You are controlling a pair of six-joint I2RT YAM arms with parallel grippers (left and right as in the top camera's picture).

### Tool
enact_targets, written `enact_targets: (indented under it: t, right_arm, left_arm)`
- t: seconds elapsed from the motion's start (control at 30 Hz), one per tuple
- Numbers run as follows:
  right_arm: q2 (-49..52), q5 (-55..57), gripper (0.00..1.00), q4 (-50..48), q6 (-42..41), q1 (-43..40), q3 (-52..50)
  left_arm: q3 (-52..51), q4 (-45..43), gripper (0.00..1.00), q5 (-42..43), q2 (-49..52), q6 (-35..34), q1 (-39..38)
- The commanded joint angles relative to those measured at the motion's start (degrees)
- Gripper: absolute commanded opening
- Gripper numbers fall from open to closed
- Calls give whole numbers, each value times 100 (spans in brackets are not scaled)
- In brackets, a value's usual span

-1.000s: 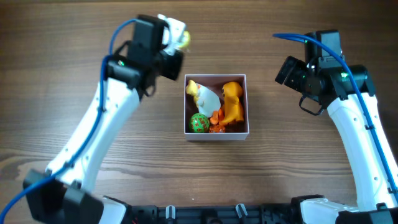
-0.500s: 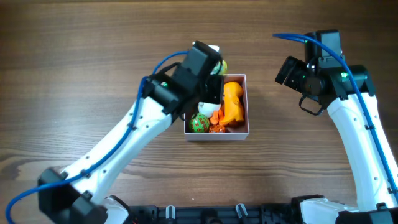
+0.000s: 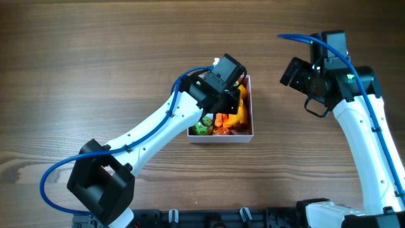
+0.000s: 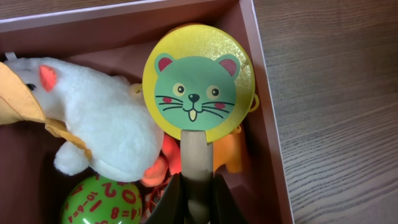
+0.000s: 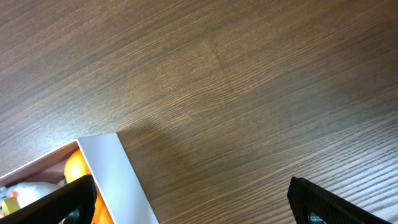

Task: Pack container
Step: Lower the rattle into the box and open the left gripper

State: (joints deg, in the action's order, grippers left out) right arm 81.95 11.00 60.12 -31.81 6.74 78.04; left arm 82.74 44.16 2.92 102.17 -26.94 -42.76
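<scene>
Cat paddle (image 4: 198,87) in left tool (image 4: 198,190), container (image 4: 267,124) (half-hidden) — cropped

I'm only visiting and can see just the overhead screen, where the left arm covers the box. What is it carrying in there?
Observer: The left wrist camera shows the left gripper pinching the wooden handle of a yellow cat-face paddle.
Visitor: Is it inside the box?
Observer: Its disc hangs over the container, close to one wall and beside a white plush toy. I cannot tell whether it touches anything.
Visitor: And the other arm's hand?
Observer: The right gripper is open with nothing between its fingers, over the table near the container's corner.
</scene>
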Motion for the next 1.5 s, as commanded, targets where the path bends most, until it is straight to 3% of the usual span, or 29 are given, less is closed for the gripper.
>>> enact_targets:
  t: [0.0,0.57,0.7,0.73,0.77,0.8,0.87,0.9,1.13,1.47]
  right_arm:
    - [22,101,100,-11,31,-7,11]
    - [22,101,100,-11,28,-7,11]
    - [22,101,100,-11,31,-7,11]
    - [22,101,100,-11,31,-7,11]
    - [22,101,100,-11,28,-7,11]
    - [22,101,100,-11,31,-7,11]
    - [22,101,100,-11,31,-7,11]
    - [22,101,100,-11,28,-7,11]
    - [22,101,100,-11,31,-7,11]
    - [22,101,100,-11,31,-7,11]
  left_arm:
    - [74,2,4,17,22,-76,-20]
    - [74,-48,4,-603,330,-378,-20]
    - [74,-256,8,-601,361,-378,-20]
    - [74,-326,11,-601,361,-378,-20]
    - [74,-374,41,-601,361,-376,-15]
    - [74,-411,65,-601,361,-369,-15]
    - [74,-407,82,-601,354,-332,-9]
    - [76,-407,99,-577,317,-334,28]
    - [92,-164,100,-581,-525,-334,750]
    - [92,798,100,-581,-2210,-334,3254]
